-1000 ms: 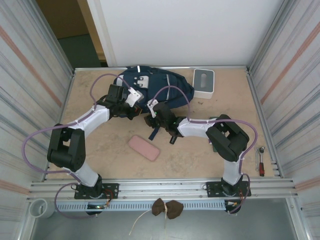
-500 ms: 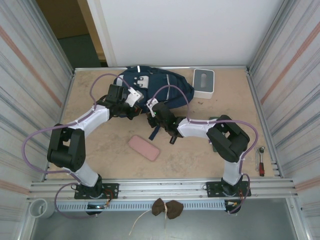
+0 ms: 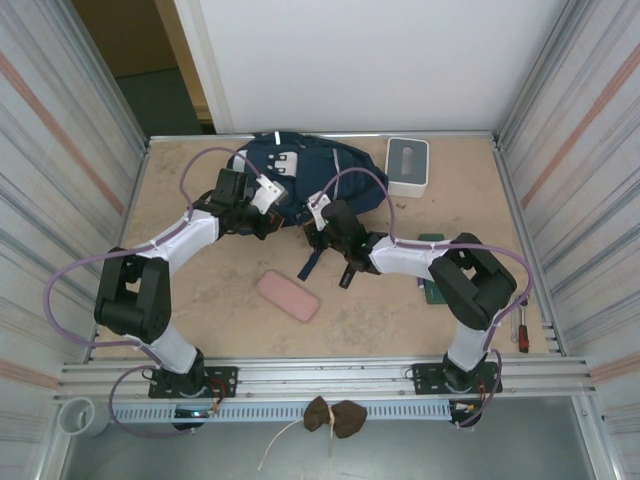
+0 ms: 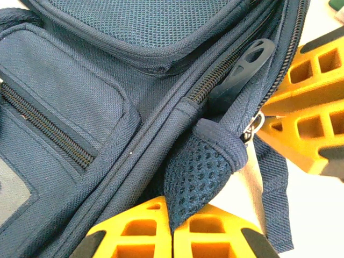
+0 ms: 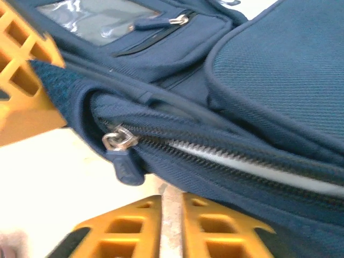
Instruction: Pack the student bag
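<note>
The student bag (image 3: pixel 300 170) lies at the far middle of the surface (image 3: pixel 215 305). The left gripper (image 4: pixel 171 215) is clamped on a mesh tab (image 4: pixel 199 172) at the bag's near edge. Just beside the bag's zipper pull (image 5: pixel 119 141), the right gripper (image 5: pixel 171 207) has its jaws a slit apart, gripping nothing.

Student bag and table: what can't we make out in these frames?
1. Inside of the student bag: top view, its own fabric covers it.
2. Zipper: right wrist view, cut off by the right edge; how far it is closed is unclear.
3. Green item: top view, mostly under the right arm; unidentifiable.
4. Tool by the right rail: top view, too small, partly behind the right arm.
</note>
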You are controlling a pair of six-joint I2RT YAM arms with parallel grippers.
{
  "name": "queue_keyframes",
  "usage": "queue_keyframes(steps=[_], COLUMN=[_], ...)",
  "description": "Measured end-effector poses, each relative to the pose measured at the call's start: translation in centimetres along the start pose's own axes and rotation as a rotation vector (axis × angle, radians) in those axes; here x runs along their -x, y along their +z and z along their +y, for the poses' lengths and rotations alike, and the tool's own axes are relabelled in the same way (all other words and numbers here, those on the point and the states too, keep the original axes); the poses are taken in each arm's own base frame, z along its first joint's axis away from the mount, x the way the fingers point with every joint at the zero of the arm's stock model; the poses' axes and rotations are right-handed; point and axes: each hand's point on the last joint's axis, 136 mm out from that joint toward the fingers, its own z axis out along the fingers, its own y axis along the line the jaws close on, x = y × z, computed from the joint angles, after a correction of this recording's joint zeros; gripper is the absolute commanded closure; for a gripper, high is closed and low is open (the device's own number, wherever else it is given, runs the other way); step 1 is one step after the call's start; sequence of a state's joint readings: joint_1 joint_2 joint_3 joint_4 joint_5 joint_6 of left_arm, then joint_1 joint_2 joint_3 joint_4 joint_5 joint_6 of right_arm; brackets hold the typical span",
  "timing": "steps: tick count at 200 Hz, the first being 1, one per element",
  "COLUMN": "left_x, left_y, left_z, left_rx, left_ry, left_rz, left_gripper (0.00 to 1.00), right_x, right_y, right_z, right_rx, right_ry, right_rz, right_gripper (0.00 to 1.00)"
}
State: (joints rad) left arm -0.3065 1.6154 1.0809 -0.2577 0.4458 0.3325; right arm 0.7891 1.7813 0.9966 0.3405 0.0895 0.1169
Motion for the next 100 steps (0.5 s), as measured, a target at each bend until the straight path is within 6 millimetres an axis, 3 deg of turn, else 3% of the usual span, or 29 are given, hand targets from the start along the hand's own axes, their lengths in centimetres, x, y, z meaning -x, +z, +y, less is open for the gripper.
queue_keyframes(steps=[26, 100], left_x=[0.0, 0.0], left_y=[0.0, -0.1], left_z=[-0.1, 0.0], left_rx=[-0.003, -0.007], left_ry=[0.0, -0.004], left_rz=[-0.001, -0.005], left_gripper=[1.0, 1.0], right_x=[-0.1, -0.1], right_y=[0.1, 2.0], right_z=[1.3, 1.6], right_rx=[0.03, -0.026], right_ry=[0.001, 0.005], right_rz=[-0.013, -0.059], right_gripper=[0.62, 0.67])
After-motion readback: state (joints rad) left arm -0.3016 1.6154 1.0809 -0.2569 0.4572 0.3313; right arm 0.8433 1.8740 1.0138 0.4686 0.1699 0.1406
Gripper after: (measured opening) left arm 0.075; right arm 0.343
